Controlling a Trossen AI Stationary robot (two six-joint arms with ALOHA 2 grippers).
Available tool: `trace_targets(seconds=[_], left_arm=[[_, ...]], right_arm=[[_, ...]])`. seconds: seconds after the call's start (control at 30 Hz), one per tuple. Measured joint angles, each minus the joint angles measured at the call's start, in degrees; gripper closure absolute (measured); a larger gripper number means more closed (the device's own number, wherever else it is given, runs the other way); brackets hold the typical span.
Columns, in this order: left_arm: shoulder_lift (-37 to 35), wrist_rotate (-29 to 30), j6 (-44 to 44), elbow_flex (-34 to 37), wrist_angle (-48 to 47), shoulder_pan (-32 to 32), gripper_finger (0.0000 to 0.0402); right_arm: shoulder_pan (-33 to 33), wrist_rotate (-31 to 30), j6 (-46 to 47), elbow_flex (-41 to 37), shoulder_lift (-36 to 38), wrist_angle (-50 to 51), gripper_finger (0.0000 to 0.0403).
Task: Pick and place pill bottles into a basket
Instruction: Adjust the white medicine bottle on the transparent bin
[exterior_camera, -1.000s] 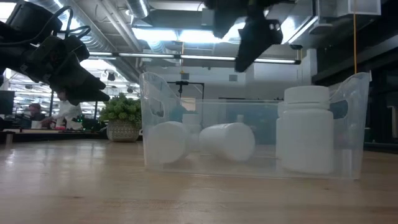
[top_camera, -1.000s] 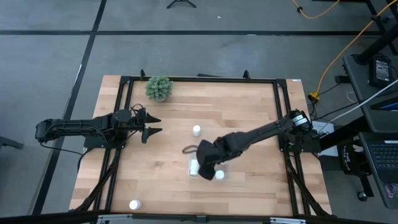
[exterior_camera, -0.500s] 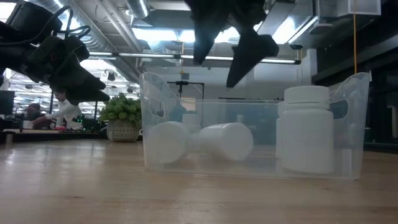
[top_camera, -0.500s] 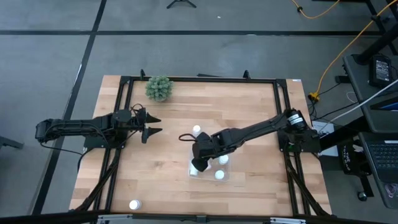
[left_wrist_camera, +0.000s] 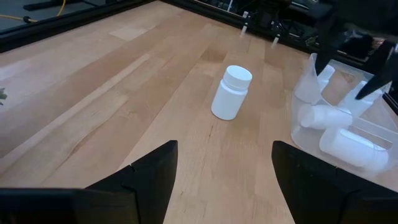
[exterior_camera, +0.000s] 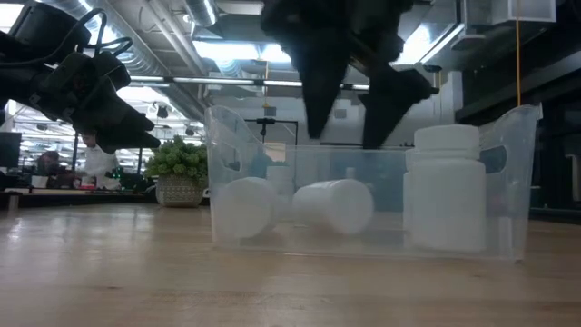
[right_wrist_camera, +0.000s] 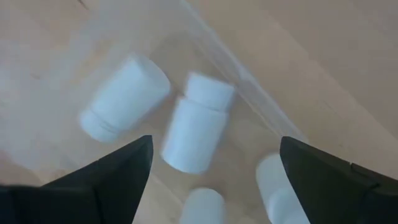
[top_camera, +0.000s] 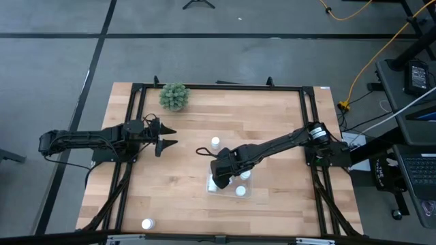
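Your right gripper hangs spread open, holding nothing, over the clear tray on the wooden worktop. Left gripper waits open. Ceiling lights glow behind.

Right gripper covers part of the basket in the high view; bottles beneath it hidden there; count inside cannot be told. Right wrist view: two pill bottles lie whole between the fingers, two more cut off at the picture's edge, all blurred. Low view: gripper cut off by the picture's top; basket wall dulls the bottles behind it.
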State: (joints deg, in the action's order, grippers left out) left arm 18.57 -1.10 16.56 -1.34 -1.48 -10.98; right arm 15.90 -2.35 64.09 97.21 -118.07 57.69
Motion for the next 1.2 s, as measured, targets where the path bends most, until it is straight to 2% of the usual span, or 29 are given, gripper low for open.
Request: trace_targets(seconds=[0.2,0.47,0.6,0.83,1.2], left_arm=[[0.01,-0.01,0.0,0.0,0.01,-0.02,0.0148],[0.02,0.0,0.0,0.0,0.01,-0.01,0.0148],[0.09,0.0,0.04,0.0,0.0,-0.02,0.0148],[0.07,0.02,0.0,0.0,0.02,-0.02,0.0148],[0.11,0.0,-0.35,0.0,0.02,-0.02,0.0148]], right_arm=[[0.0,3.72,-0.13,-0.06,-2.37,-1.89,0.0053],[-0.14,4.09,-0.28,-0.09,-4.32,-6.01,0.0053],[-0.15,6.63,-1.39,-0.09,-6.04,-6.45,0.0061],[-0.22,6.78,-1.57,-0.09,-6.98,-6.93,0.01],[-0.39,7.21,-2.99,-0.09,-6.96,-8.28,0.0188]])
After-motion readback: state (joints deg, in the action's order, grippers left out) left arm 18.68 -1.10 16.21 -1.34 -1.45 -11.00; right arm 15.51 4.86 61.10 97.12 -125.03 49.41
